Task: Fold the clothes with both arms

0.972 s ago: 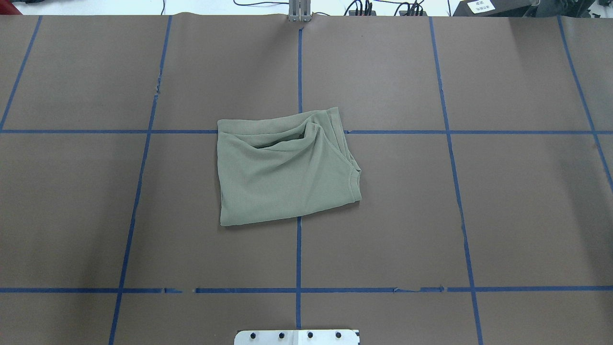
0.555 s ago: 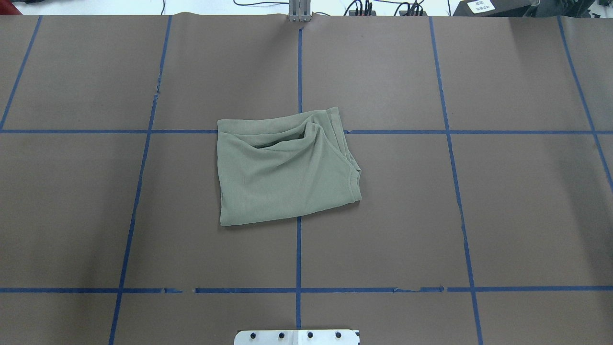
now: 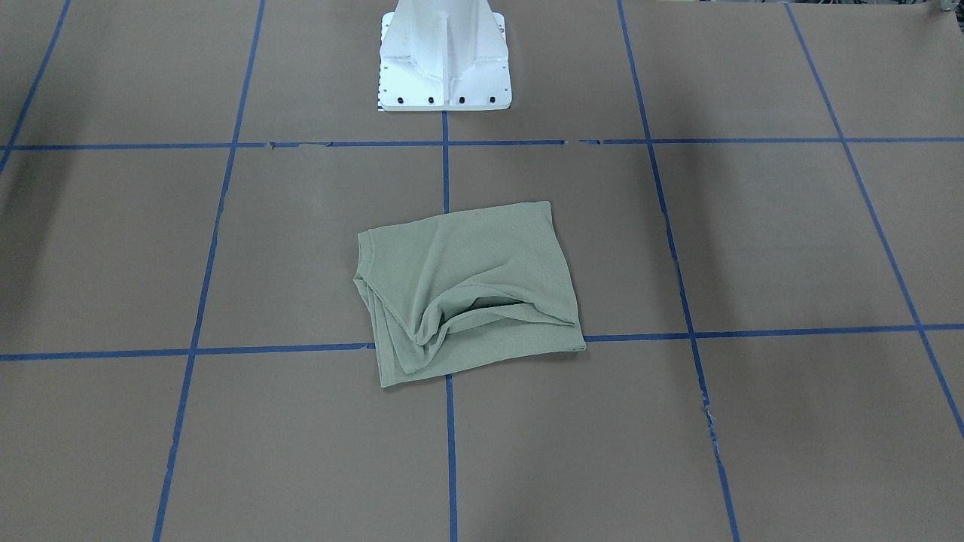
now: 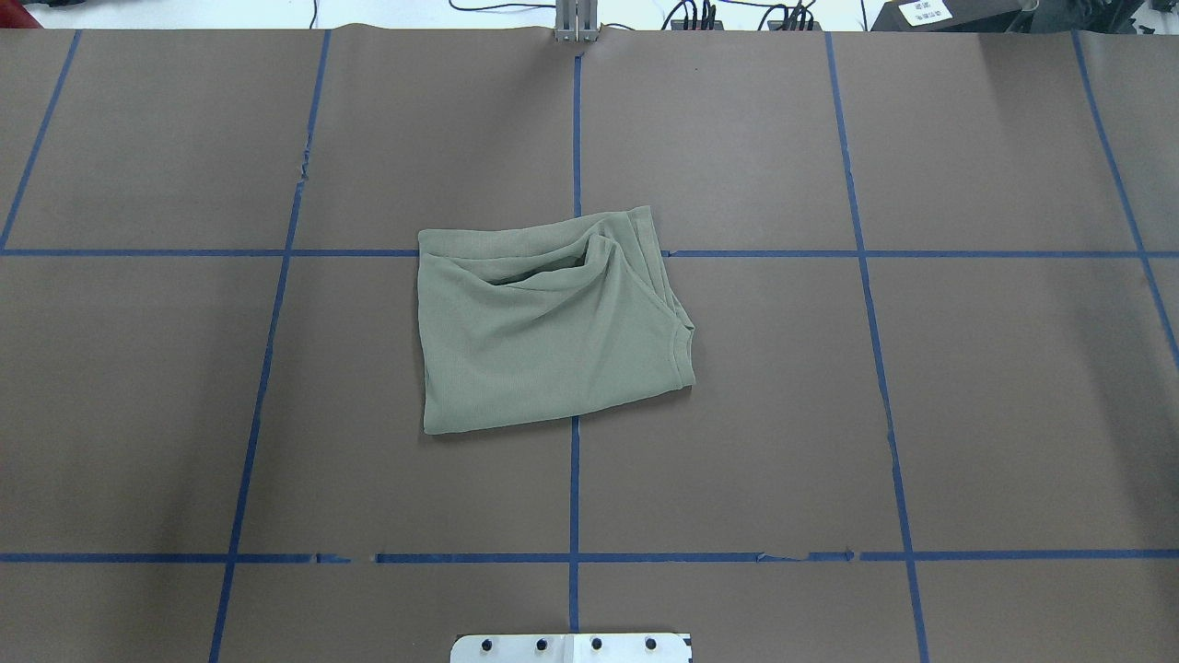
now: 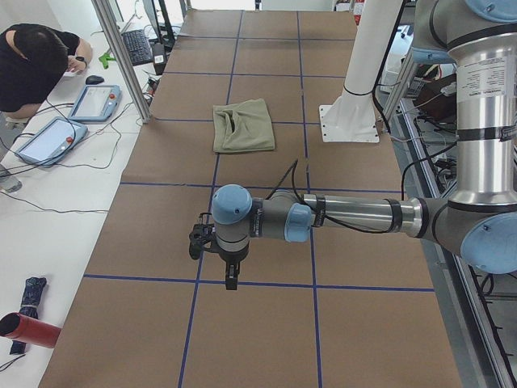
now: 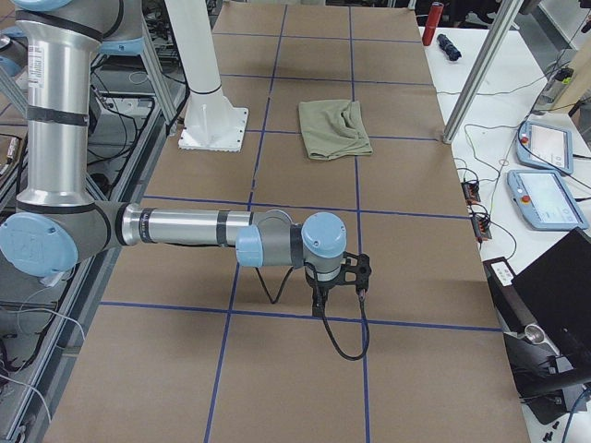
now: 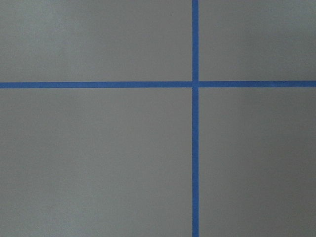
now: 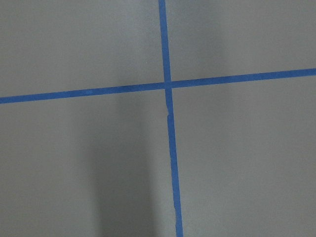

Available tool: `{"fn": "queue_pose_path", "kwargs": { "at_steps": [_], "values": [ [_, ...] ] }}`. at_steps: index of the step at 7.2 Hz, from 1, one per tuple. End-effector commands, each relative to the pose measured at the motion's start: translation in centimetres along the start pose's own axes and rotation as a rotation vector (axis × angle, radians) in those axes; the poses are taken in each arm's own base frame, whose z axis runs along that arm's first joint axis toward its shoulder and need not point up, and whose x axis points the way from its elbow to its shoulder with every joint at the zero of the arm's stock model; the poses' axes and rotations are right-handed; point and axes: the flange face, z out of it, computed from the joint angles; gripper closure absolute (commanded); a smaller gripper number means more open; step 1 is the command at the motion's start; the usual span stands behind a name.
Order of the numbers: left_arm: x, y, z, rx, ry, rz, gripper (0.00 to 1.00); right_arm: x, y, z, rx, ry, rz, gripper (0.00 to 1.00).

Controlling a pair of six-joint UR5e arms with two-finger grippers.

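the green shirt (image 4: 548, 327) lies folded in a rumpled rectangle at the middle of the brown bench (image 4: 829, 414), covering a crossing of the blue tape lines (image 4: 574, 497). its ribbed edge is toward my right. my left claw (image 5: 229, 273) and right claw (image 6: 319, 297) hang over bare bench, well apart from the shirt. i cannot tell whether either is clenched or released.

We cannot tell whether the left hand (image 5: 230, 276) or the right hand (image 6: 319, 303) is open. The overhead view's bottom edge crops the pedestal (image 4: 571, 648).
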Motion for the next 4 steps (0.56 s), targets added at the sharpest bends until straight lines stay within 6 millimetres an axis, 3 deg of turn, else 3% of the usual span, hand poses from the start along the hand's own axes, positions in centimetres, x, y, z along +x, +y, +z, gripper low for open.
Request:
{"fn": "queue_pose_path", "kwargs": {
  "at_steps": [1,4],
  "values": [
    [0.09,-0.11,-0.09,0.003,0.000,0.003,0.00,0.07,0.05,0.06,-0.001,0.000,0.001,0.00],
    [0.14,-0.12,-0.05,0.002,0.000,0.004,0.00,-0.02,0.00,0.03,-0.002,-0.005,0.001,0.00]
  ]
}}
